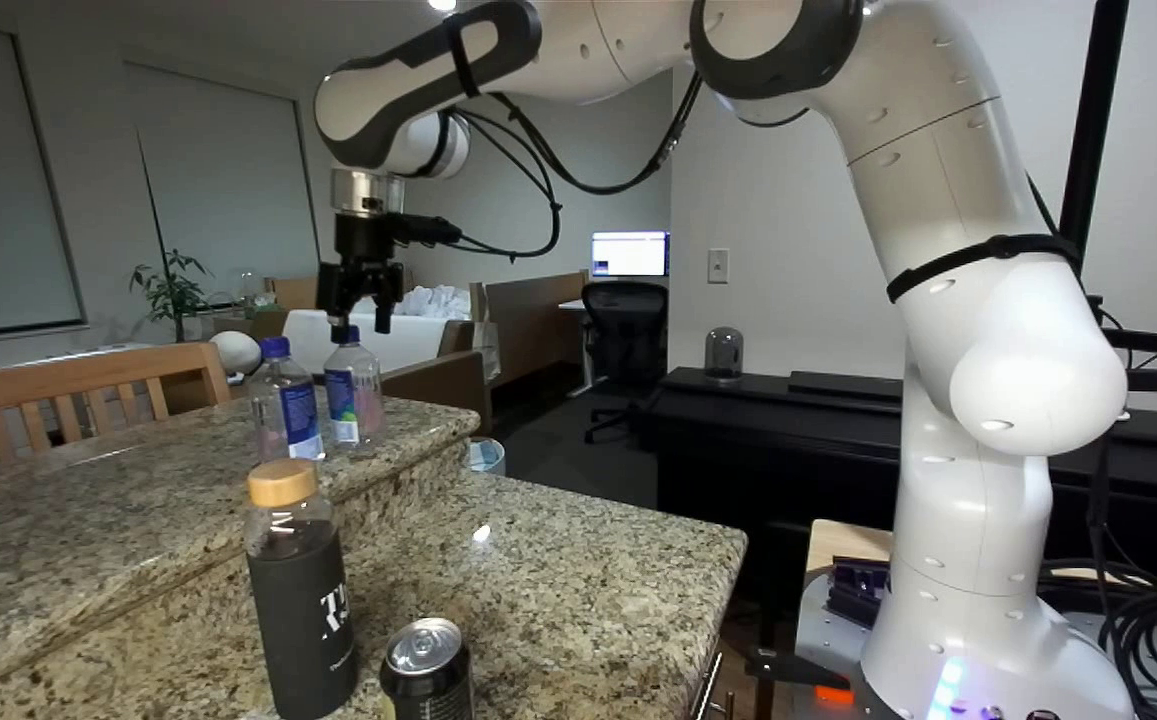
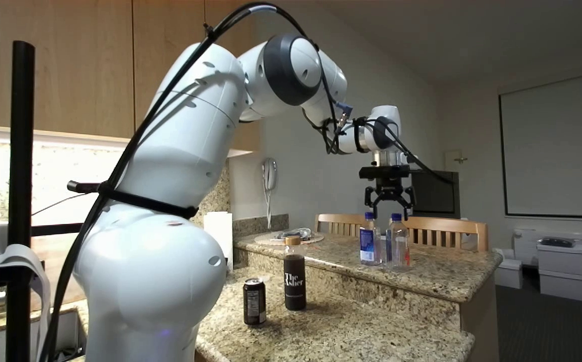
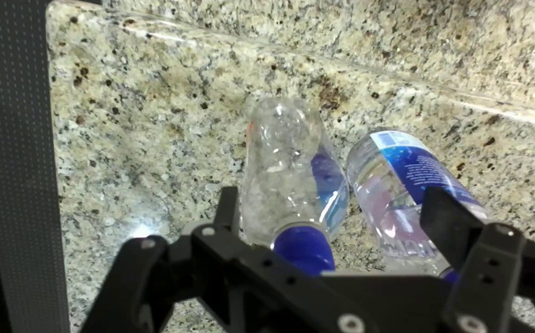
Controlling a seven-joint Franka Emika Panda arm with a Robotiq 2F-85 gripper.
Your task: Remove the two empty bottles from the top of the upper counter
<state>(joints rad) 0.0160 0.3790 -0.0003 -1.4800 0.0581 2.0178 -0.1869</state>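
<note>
Two clear plastic bottles with blue labels and blue caps stand upright, close together, on the granite upper counter (image 1: 88, 510). The bottle nearer the counter's end (image 1: 355, 390) also shows in an exterior view (image 2: 398, 244) and the wrist view (image 3: 290, 171). The other bottle (image 1: 283, 405) also shows in an exterior view (image 2: 369, 241) and the wrist view (image 3: 396, 194). My gripper (image 2: 390, 213) is open and empty, pointing down, with fingertips around cap height. In the wrist view the gripper (image 3: 334, 208) has one finger left of the end bottle and one over the other bottle, hiding its cap partly.
A dark flask with a tan cap (image 1: 303, 600) and a black can (image 2: 254, 301) stand on the lower counter (image 2: 346, 327). Wooden chairs (image 2: 441, 229) stand behind the upper counter. A round mat with items (image 2: 291, 236) lies at its far end.
</note>
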